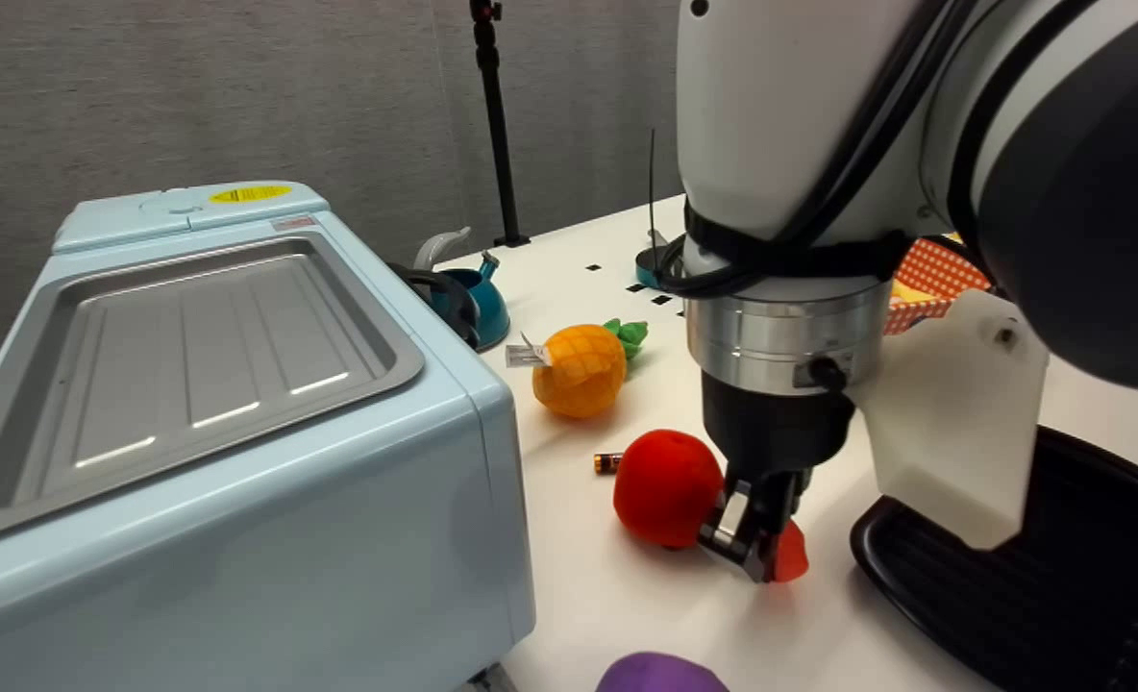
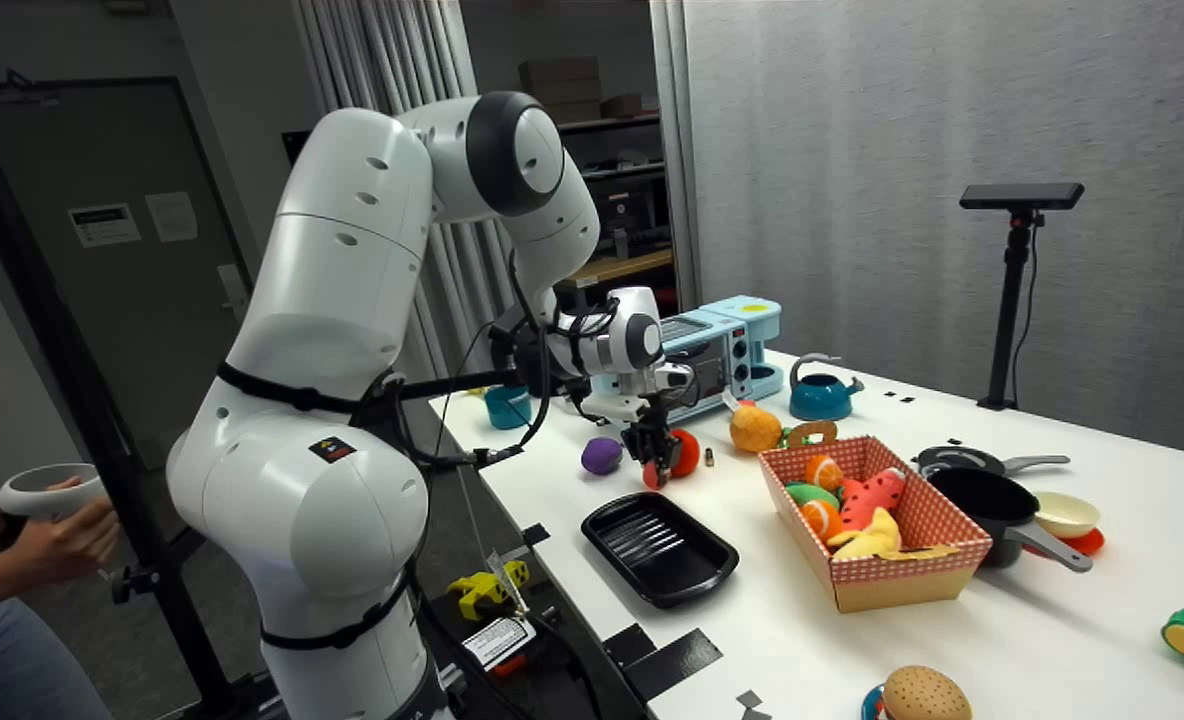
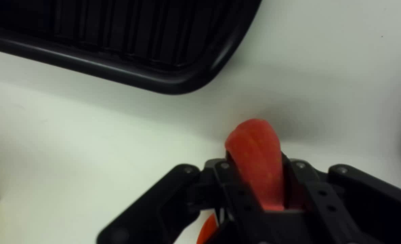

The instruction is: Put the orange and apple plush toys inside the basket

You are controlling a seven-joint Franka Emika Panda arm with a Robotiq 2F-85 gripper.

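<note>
White arm (image 1: 761, 115) pointing down; gripper (image 3: 257, 159) pinching a red round-ended plush toy (image 3: 254, 140).
Black ribbed tray (image 3: 168, 79), upper left of wrist view; white worktop (image 3: 207, 110) between its rim and toy.

"What sits on your white tabletop (image 2: 802, 645)?"

"I've a checked basket (image 2: 892, 592), black tray (image 2: 664, 548), purple toy (image 2: 602, 456), teal kettle (image 2: 820, 398) and blue oven (image 1: 367, 505) there, plus (small, I admit) a battery (image 1: 607, 463) near the pineapple toy (image 1: 581, 373)."
</note>
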